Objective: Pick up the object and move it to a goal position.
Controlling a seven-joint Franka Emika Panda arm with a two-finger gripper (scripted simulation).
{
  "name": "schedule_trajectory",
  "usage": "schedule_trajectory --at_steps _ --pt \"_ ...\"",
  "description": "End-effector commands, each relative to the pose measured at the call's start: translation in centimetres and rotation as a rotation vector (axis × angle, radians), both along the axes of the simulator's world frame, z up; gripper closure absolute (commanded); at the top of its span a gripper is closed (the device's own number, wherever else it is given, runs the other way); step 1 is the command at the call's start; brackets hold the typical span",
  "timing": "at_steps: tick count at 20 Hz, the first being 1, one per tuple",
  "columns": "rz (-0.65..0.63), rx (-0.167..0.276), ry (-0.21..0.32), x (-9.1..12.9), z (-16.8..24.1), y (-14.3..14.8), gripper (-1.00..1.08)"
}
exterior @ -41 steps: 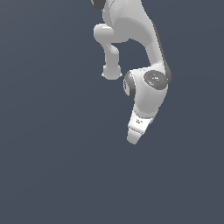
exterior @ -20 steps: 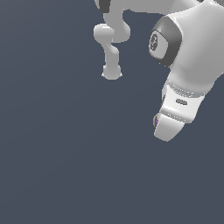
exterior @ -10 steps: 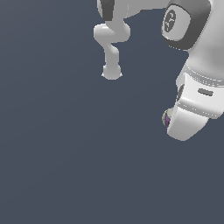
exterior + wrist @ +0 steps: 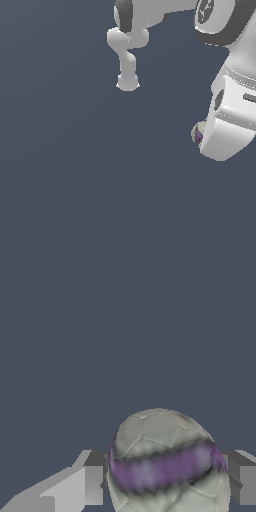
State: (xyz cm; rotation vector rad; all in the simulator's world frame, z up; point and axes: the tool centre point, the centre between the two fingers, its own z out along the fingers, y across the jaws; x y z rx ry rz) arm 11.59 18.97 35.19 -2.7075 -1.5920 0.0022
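The object [image 4: 167,463] is a small cream-grey ball with a purple band. In the wrist view it sits between the two grey fingers [image 4: 93,483] of my gripper [image 4: 167,481], which is shut on it and holds it above the plain dark floor. From the exterior view only a sliver of the object [image 4: 197,134] shows, beside the big white hand [image 4: 230,125] at that view's right. The hand hides the fingers there.
The arm's white base [image 4: 127,82] stands far back in the upper middle of the exterior view. The dark grey floor [image 4: 75,175] fills the rest of the picture, with no other objects on it.
The hand has swung toward the exterior view's right and closer to the camera, growing larger in the picture. The ball now shows at its edge.
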Motion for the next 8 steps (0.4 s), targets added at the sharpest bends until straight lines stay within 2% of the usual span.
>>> schedule_trajectory --at_steps 1,8 --pt "0.000 0.000 -0.001 0.13 0.33 0.06 1.08" --pt "0.000 0.000 -0.001 0.25 0.54 0.12 1.08"
